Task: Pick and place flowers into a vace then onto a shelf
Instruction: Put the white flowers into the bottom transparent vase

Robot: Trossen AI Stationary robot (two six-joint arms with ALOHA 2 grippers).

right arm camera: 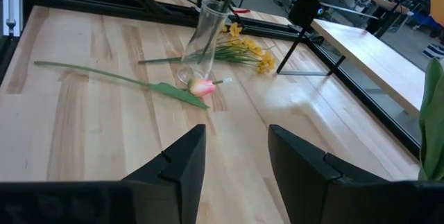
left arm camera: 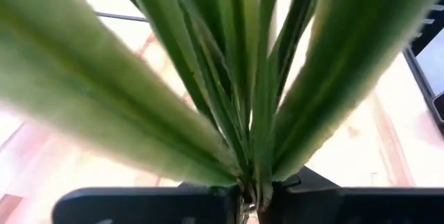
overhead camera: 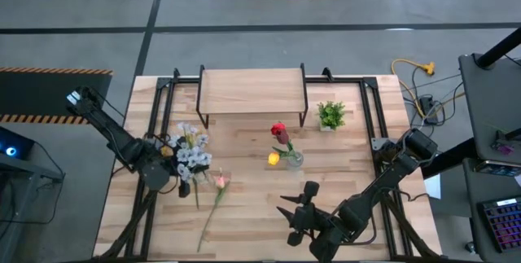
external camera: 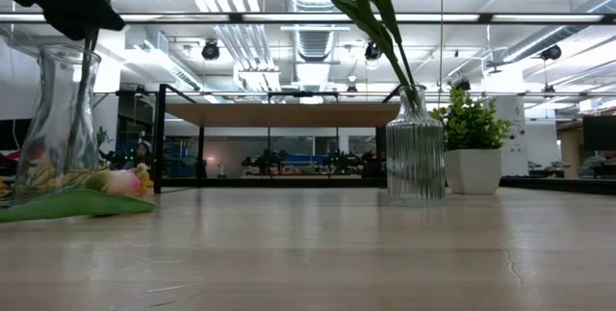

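My left gripper [overhead camera: 177,175] hangs at the table's left, above a clear glass vase [external camera: 58,118] [right arm camera: 202,37], shut on a spray of green stems and leaves [left arm camera: 236,78] with small white blossoms [overhead camera: 191,153]. A thin stem [external camera: 85,65] runs from the gripper down into the vase. A pink tulip [right arm camera: 201,87] [overhead camera: 220,181] lies flat on the table beside the vase, and yellow blossoms [right arm camera: 251,47] lie behind it. A ribbed vase [external camera: 416,157] [overhead camera: 293,159] holds a red flower [overhead camera: 279,131]. The shelf [overhead camera: 252,90] stands at the far middle. My right gripper [right arm camera: 236,154] [overhead camera: 297,214] waits open, near right. My left gripper pinches the spray's bundled green stems [left arm camera: 251,191] between its two fingers, where the leaves fan out. The fingers slant downward from the table's left. The spray is lifted off the table, and its lower stem reaches into the clear vase's mouth.
A small green potted plant [overhead camera: 330,116] [external camera: 472,152] stands right of the shelf. Black frame rails [overhead camera: 368,108] run along the table's sides. Bare tabletop [overhead camera: 260,206] lies between the two arms.
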